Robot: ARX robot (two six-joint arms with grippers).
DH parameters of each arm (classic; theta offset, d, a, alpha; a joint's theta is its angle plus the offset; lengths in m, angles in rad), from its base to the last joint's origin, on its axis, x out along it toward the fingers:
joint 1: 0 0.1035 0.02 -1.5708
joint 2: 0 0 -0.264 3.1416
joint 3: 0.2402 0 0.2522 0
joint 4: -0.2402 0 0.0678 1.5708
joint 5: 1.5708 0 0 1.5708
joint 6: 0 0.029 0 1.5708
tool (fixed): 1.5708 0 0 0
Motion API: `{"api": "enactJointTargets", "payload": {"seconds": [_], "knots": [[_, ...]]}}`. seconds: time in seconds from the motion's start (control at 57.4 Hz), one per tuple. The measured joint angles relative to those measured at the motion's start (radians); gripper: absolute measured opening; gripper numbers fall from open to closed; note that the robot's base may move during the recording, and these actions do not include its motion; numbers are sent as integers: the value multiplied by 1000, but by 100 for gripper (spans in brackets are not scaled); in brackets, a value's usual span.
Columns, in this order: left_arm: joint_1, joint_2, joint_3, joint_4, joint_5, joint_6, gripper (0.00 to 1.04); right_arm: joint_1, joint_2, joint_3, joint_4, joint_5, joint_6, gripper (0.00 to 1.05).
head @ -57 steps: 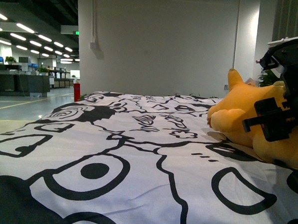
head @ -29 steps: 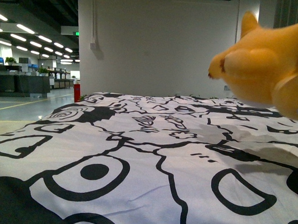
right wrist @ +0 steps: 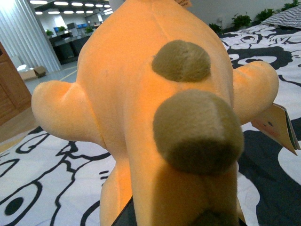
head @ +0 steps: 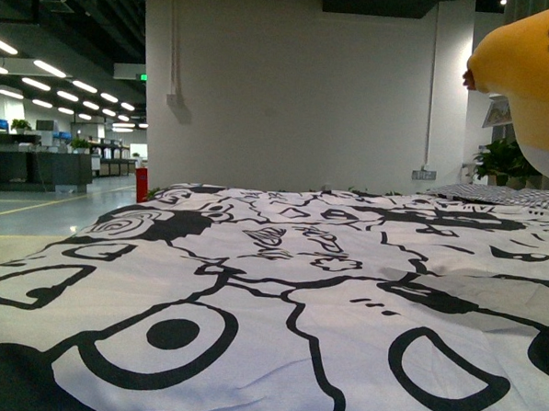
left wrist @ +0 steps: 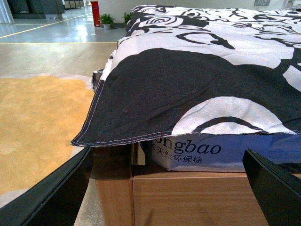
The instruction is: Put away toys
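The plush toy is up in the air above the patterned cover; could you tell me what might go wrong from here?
The plush toy hangs clear above the cover, and the grip on it is hidden, so it might slip and drop.
Its paper tag dangles loose and could snag.
It fills the right wrist view, so judging a set-down spot may be hard.

The left gripper (left wrist: 167, 151) sits low, facing the side of the cloth-covered platform (left wrist: 188, 197) near its corner, below the top edge. Its two dark fingers (left wrist: 47, 193) are spread wide with nothing between them. The right gripper (right wrist: 183, 221) is up above the platform, almost wholly hidden under the plush animal (right wrist: 141, 94) it carries. Only dark slivers of it show.
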Motion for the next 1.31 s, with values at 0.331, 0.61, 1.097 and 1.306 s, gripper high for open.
{"api": "enactJointTargets", "payload": {"seconds": [0.331,0.61,1.097,1.306], "knots": [[0,0,0,0,0,0,98,90,-224,-100,-127,38,27,7],[0,0,0,0,0,0,98,118,-232,-100,-134,49,15,7],[0,0,0,0,0,0,98,282,-454,-443,-143,461,-273,7],[0,0,0,0,0,0,98,282,-509,-507,-127,461,-275,7]]}}
